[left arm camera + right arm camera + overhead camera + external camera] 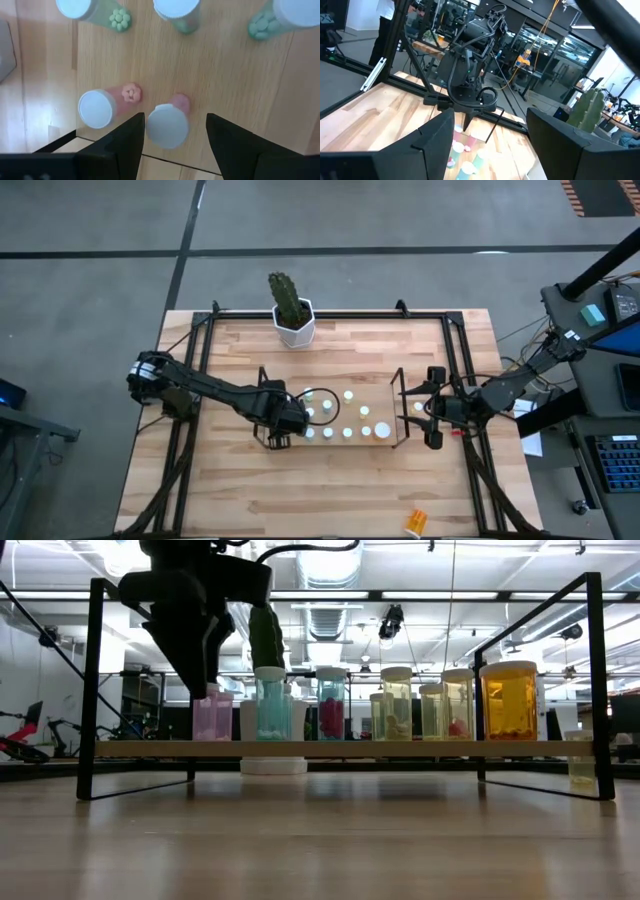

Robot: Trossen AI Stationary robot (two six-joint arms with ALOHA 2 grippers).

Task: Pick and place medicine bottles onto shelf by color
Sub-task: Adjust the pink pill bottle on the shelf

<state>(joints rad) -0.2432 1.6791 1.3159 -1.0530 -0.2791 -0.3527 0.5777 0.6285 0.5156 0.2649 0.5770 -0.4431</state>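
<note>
High view: the shelf [395, 412] lies across the middle of the wooden worktop [330, 480], with white-capped medicine bottles [348, 395] standing on its light base. The left pincer [285, 418] is over the shelf's left end; the right pincer [432, 420] sits just beyond the shelf's right end, fingers spread and holding nothing. A cactus pot [295, 325] stands at the worktop's far edge, and a small orange item [416, 522] lies near the front edge.

Low view: the left pincer [205, 675] hangs directly above a pinkish bottle [212, 712] at the left of the row. Further along stand bluish, pink-filled, greenish and one larger amber bottle [510, 700].

Left wrist view: the fingers [127, 142] are spread either side of a white-capped pink bottle [168, 124], clear of the cap on both sides. A second pink bottle [97, 106] stands just beside it; three greenish bottles stand farther off.

Right wrist view: the right fingers [432, 142] are spread, empty, facing the left arm [467, 75] over the shelf.
</note>
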